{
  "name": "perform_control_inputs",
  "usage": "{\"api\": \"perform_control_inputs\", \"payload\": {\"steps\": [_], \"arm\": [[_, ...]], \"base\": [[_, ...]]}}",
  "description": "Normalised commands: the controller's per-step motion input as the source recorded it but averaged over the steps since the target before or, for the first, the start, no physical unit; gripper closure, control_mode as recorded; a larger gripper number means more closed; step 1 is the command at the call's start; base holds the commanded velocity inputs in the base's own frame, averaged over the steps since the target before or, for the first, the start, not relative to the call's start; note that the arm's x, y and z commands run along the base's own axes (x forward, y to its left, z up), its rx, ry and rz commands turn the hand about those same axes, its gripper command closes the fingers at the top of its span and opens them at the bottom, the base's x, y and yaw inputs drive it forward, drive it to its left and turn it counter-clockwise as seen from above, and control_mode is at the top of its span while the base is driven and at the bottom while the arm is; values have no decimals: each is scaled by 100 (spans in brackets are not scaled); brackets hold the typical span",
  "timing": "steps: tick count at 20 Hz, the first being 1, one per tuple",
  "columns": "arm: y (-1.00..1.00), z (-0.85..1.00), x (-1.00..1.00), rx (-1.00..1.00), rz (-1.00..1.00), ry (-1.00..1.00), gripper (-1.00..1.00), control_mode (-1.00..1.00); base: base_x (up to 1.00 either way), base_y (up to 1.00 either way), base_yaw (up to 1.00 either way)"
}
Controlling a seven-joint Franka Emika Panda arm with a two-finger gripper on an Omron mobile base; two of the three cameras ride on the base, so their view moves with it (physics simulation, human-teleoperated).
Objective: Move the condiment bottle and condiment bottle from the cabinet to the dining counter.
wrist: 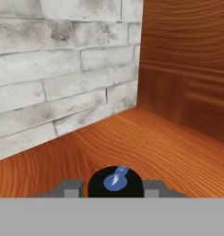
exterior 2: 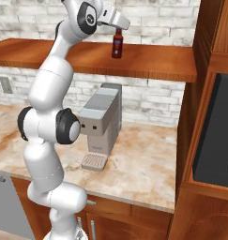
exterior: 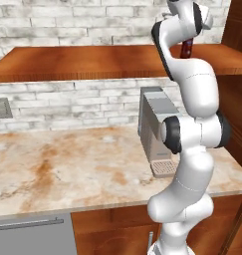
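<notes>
1. Your arm reached high, up to the wooden shelf (exterior 2: 148, 63) that ran along the white brick wall (exterior: 67, 99).
2. The condiment bottle (exterior 2: 117, 43), dark red with a black cap, stood upright on that shelf, about midway between its back and front edges.
3. The hand (exterior 2: 118, 29) sat right at the bottle's cap; in the hand view the fingertips (wrist: 73, 188) flanked the black cap with its blue mark on both sides, narrowed in close, though you couldn't tell whether they actually gripped it.
4. Past the cap, that view showed the shelf's orange-brown grain meeting the brick wall and a wooden side panel (wrist: 187, 69) in the corner.
5. Below, the marbled stone bench (exterior: 67, 169), cream with rusty streaks, carried a grey coffee machine (exterior 2: 101, 122) against the wall.
6. A wall outlet (exterior: 3, 107) sat on the brick to the left.
7. A tall wooden cabinet (exterior 2: 204, 140) with a dark recessed opening closed off the right side.
</notes>
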Motion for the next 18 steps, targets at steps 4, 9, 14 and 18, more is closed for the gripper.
{"api": "perform_control_inputs", "payload": {"steps": [4,9,14,18], "arm": [[0,0,-1,2,0,0,100,-100],[13,40,-70,3,0,-9,100,-100],[34,40,-100,0,1,-14,100,-100],[42,28,-100,0,3,-12,100,-100]], "base": [[0,0,0],[0,0,0],[0,0,0],[0,0,0]]}}
